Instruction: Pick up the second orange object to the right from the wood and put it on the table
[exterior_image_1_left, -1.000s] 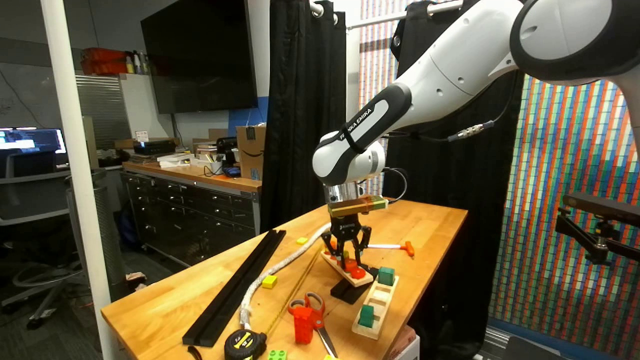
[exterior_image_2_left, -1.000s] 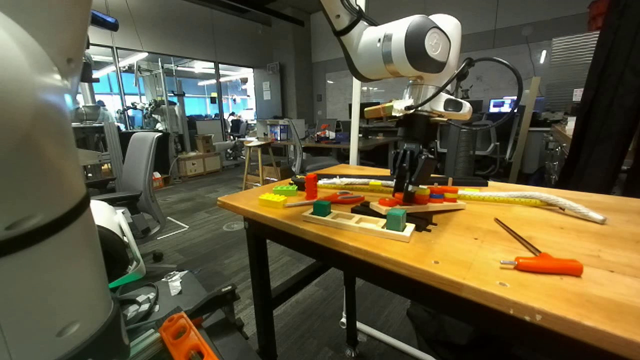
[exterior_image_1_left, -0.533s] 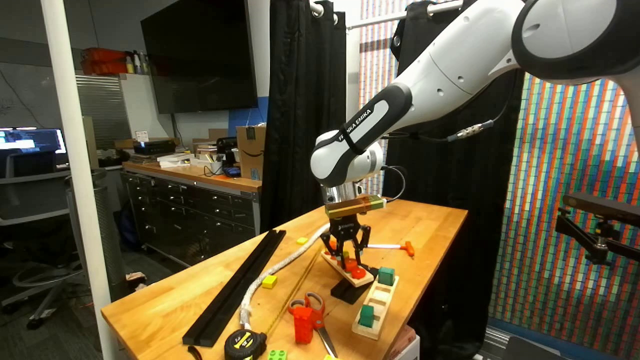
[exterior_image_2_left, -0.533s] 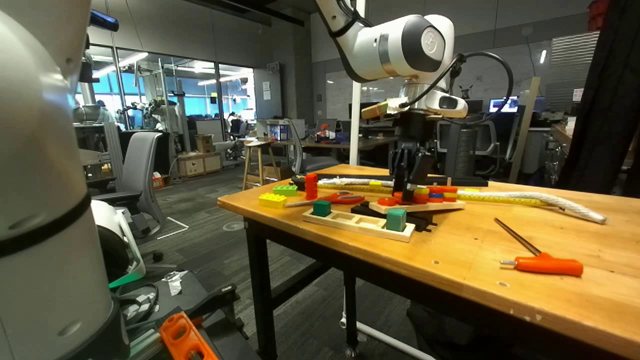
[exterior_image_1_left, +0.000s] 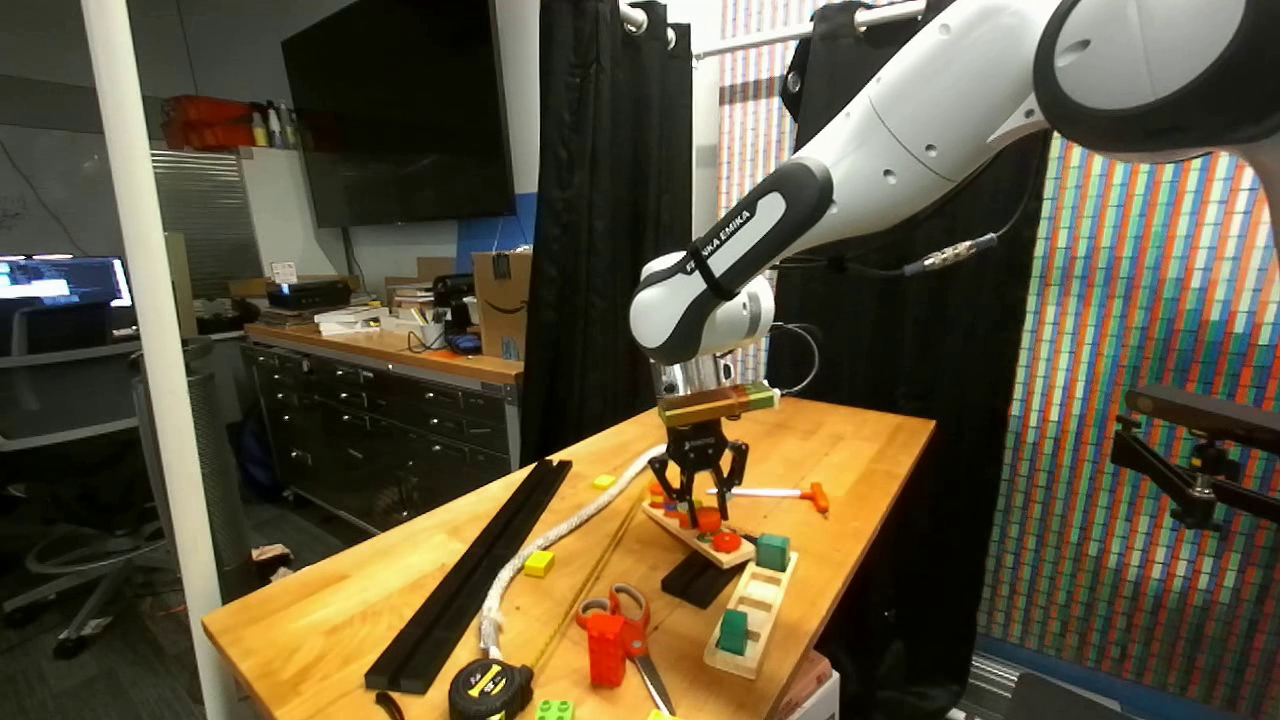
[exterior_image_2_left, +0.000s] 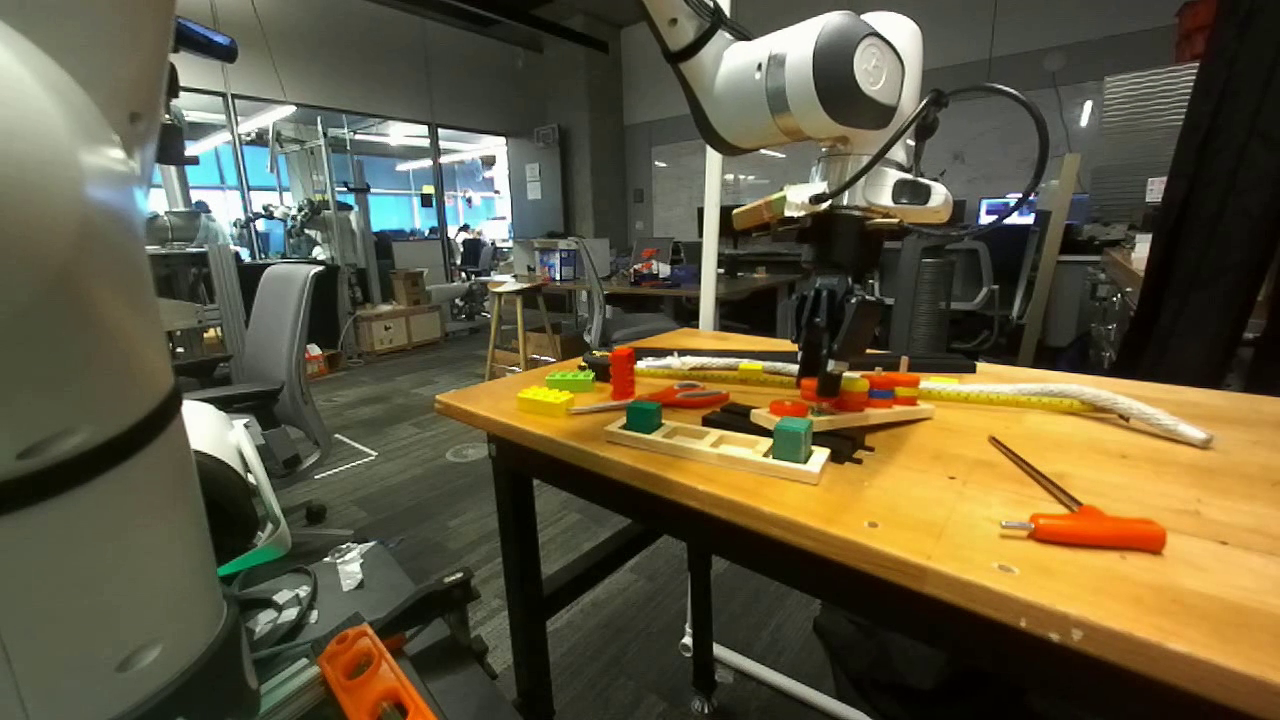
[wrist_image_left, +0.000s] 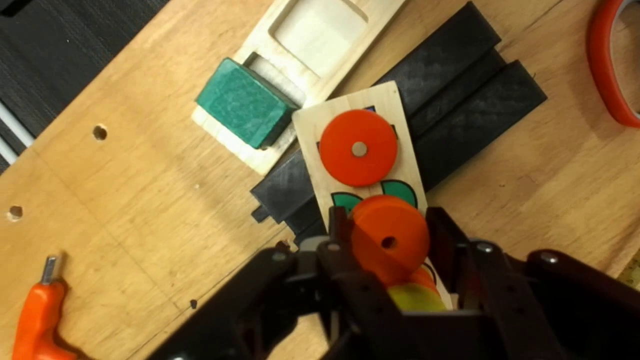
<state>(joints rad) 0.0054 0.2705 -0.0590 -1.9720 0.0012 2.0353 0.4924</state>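
Observation:
My gripper (wrist_image_left: 387, 217) is shut on an orange disc (wrist_image_left: 392, 250) with a centre hole. The disc is held just above the wooden board (wrist_image_left: 308, 121), whose printed green leaves show below it. Gripper (exterior_image_1_left: 708, 522) and disc (exterior_image_1_left: 709, 516) also show in an exterior view. Another orange disc (wrist_image_left: 345, 167) sits on a peg at the board's near end; it shows in both exterior views (exterior_image_1_left: 726, 541) (exterior_image_2_left: 788, 408). Red, yellow and blue discs (exterior_image_2_left: 880, 390) stay stacked behind the gripper, partly hidden. The light-brown wooden table (exterior_image_2_left: 960, 480) lies under everything.
The board rests tilted on a short black rail (wrist_image_left: 455, 90). A wooden tray (exterior_image_2_left: 715, 450) with green blocks is beside it. Scissors (exterior_image_1_left: 632, 630), a red block (exterior_image_1_left: 606, 650), rope (exterior_image_1_left: 560, 530), tape measure (exterior_image_1_left: 490, 690) and orange-handled tool (exterior_image_2_left: 1095, 530) lie around.
My gripper has risen slightly and shifted, with the orange disc lifted between its fingers. The wooden board and its end disc have shifted slightly too.

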